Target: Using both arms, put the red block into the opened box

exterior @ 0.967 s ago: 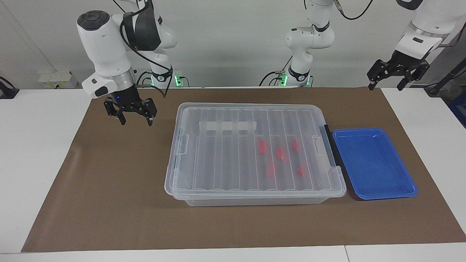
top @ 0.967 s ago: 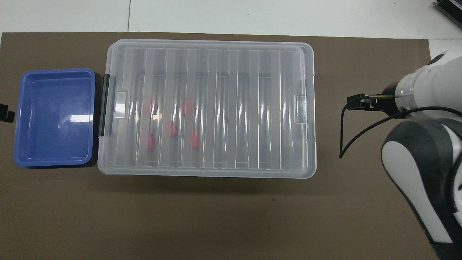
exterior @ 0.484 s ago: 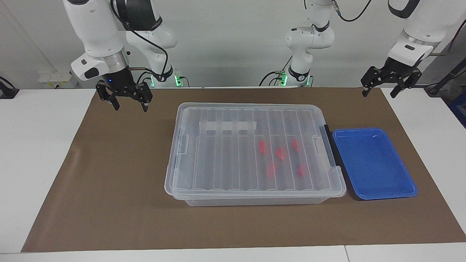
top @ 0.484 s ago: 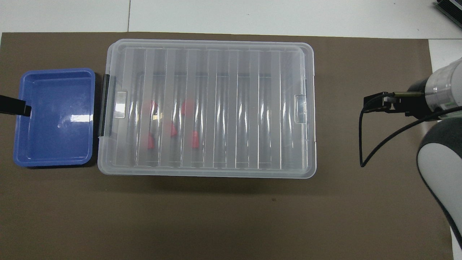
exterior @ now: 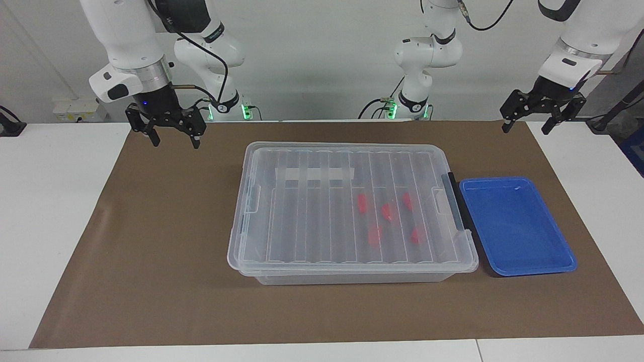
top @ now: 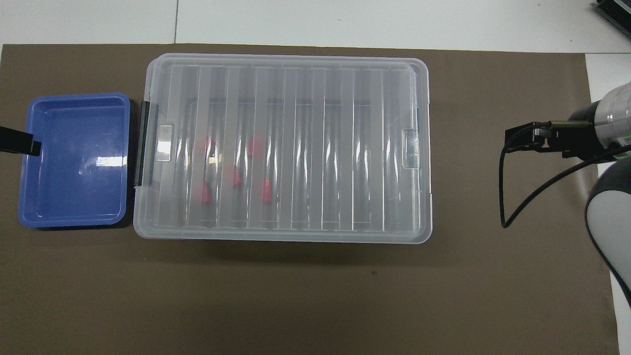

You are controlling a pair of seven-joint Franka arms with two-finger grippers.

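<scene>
Right claw has risen & left claw has stayed up, right claw (exterior: pixel 172 137) and left claw (exterior: pixel 542 119) empty w/ fingers apart, while five red blocks (exterior: pixel 386 211) lie in the lidded box (exterior: pixel 352 261) mid-tabletop, so task looks done.

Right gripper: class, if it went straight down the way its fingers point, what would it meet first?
Probably the brown mat, toward its right edge; the right gripper hangs open and clear of the box. Depth is uncertain.
</scene>
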